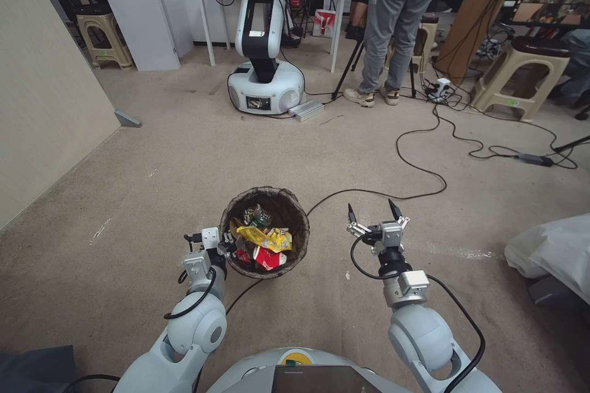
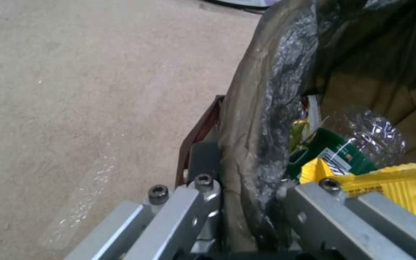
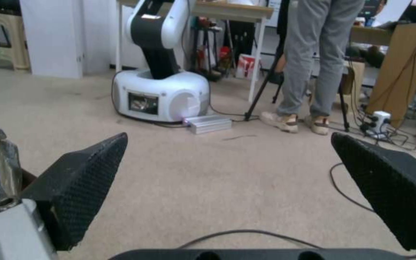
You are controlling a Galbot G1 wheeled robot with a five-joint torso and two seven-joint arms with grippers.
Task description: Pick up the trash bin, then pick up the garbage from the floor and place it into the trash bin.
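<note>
L gripper (image 1: 226, 247) is clamped on the liner-wrapped rim of the trash bin (image 1: 289, 209), one finger inside the bin, one outside; the bin hangs just above the carpet w/ garbage (image 1: 265, 244) (yellow snack bag, red cup, green-labelled bottle) inside. R gripper (image 1: 371, 214), beside the bin, is spread wide & holds nothing. Risk: slick liner could slip in that one-sided pinch, tilting the bin & spilling its load; the floor cable (image 1: 424, 166) could snag.

A robotics lab: another robot (image 1: 261, 43) (white), cables (image 1: 430, 153), carpet (image 1: 153, 184).
</note>
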